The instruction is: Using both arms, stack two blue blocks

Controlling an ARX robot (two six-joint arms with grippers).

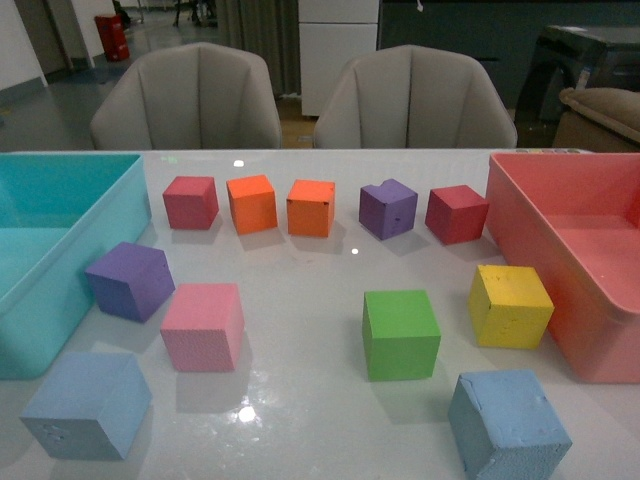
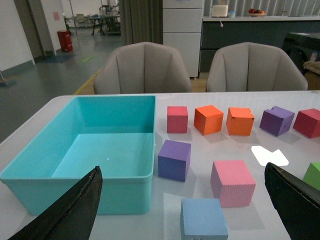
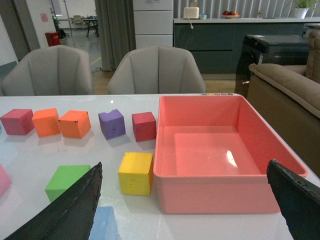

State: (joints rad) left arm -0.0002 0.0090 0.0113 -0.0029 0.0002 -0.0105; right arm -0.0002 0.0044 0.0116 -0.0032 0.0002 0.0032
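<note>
Two pale blue blocks lie apart near the table's front edge. One blue block point(image 1: 88, 405) is at the front left, in front of the turquoise bin. The other blue block point(image 1: 508, 425) is at the front right. Neither arm shows in the front view. My left gripper point(image 2: 182, 170) is open and empty, with the left blue block point(image 2: 202, 219) low between its black fingers point(image 2: 70, 210). My right gripper point(image 3: 184, 165) is open and empty. The right blue block point(image 3: 104, 224) peeks out beside its one finger point(image 3: 70, 210), partly hidden.
A turquoise bin point(image 1: 100, 215) stands at the left and a pink-red bin point(image 1: 530, 250) at the right. Pink point(image 1: 203, 325), purple point(image 1: 130, 280), green point(image 1: 400, 333) and yellow point(image 1: 510, 305) cubes sit mid-table. A row of red, orange and purple cubes lies further back. Two grey chairs stand behind.
</note>
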